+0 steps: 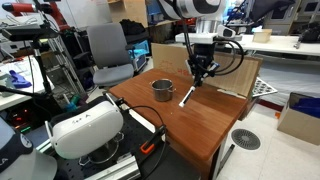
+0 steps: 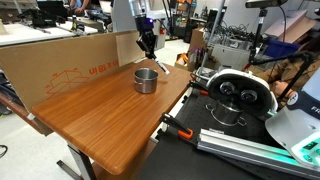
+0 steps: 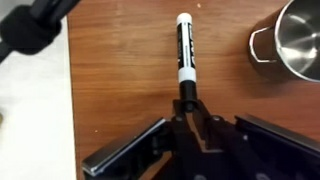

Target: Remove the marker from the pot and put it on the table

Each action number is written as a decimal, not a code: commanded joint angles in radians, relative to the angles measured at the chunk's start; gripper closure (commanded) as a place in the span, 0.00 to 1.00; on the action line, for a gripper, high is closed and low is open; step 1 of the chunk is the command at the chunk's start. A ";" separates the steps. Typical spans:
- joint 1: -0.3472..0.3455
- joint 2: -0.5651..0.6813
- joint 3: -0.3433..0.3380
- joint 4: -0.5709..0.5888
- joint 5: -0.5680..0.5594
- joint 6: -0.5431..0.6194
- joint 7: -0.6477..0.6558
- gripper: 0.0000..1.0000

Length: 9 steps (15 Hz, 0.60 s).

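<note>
My gripper (image 3: 187, 103) is shut on the dark end of the marker (image 3: 184, 50), whose black-and-white body points away from it over the reddish-brown table (image 3: 120, 70). In an exterior view the gripper (image 1: 201, 68) hangs just right of the pot (image 1: 162, 90), with the marker (image 1: 187, 96) slanting down to the table top (image 1: 200, 125). I cannot tell if its tip touches the wood. The small silvery pot (image 3: 300, 40) stands apart from the marker and shows nothing inside. The gripper (image 2: 148, 45) is beyond the pot (image 2: 146, 80) in an exterior view.
A large cardboard sheet (image 2: 70, 60) stands along one table edge. A grey office chair (image 1: 108, 50) is behind the table. A white headset device (image 1: 85, 125) and cables sit by the table. The table edge and pale floor (image 3: 30, 110) lie close to the marker.
</note>
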 commanded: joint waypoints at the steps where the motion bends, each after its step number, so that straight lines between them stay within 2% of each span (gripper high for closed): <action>1: 0.007 0.062 -0.011 0.076 -0.033 -0.045 0.029 0.96; 8: 0.023 0.130 -0.018 0.152 -0.090 -0.089 0.057 0.96; 9: 0.027 0.136 -0.020 0.161 -0.100 -0.092 0.063 0.59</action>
